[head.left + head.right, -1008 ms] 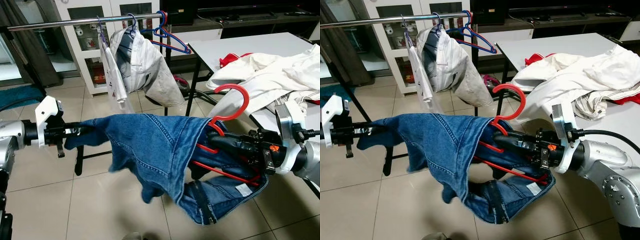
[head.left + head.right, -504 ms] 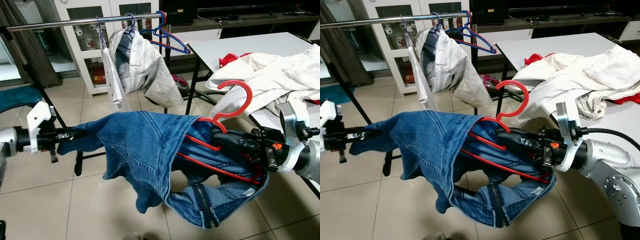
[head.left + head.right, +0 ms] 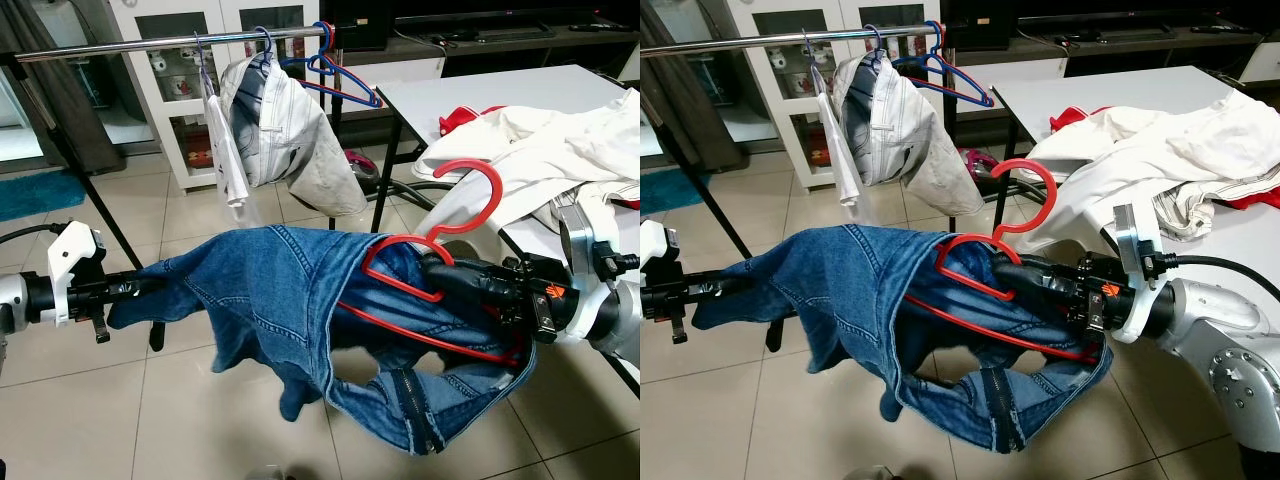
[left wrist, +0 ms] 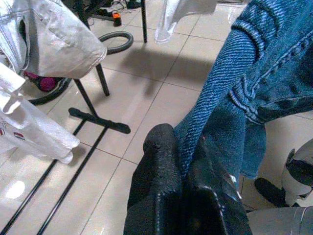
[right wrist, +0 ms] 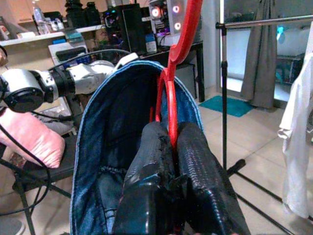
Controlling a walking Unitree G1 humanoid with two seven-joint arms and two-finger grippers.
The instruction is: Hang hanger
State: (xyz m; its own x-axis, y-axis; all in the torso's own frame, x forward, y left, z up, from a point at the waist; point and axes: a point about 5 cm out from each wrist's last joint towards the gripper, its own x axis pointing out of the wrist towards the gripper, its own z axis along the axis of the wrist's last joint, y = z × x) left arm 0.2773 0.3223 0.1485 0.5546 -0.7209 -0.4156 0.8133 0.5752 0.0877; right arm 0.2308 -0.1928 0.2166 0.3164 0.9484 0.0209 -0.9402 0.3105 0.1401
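A red plastic hanger (image 3: 470, 196) sits inside a pair of blue jeans (image 3: 275, 295), its hook sticking up and its left shoulder bare. My right gripper (image 3: 434, 277) is shut on the hanger just below the hook; in the right wrist view both fingers (image 5: 195, 181) clamp the red hanger (image 5: 182, 39). My left gripper (image 3: 148, 285) is shut on the far end of the jeans, holding them out to the left. The left wrist view shows the fingers (image 4: 164, 191) pinching the denim (image 4: 244, 73). The chrome clothes rail (image 3: 130, 46) runs across the back, above and beyond the jeans.
A pale jacket (image 3: 285, 130), a white garment (image 3: 225, 150) and blue hangers (image 3: 340, 75) hang on the rail. A white table (image 3: 480, 90) on the right holds a heap of white clothes (image 3: 560, 150). A white cabinet (image 3: 180, 90) stands behind. Tiled floor lies below.
My left gripper has drawn the jeans' end lower and to the left. The denim has slid back, baring the hanger's left shoulder. The right gripper and hanger have barely moved.
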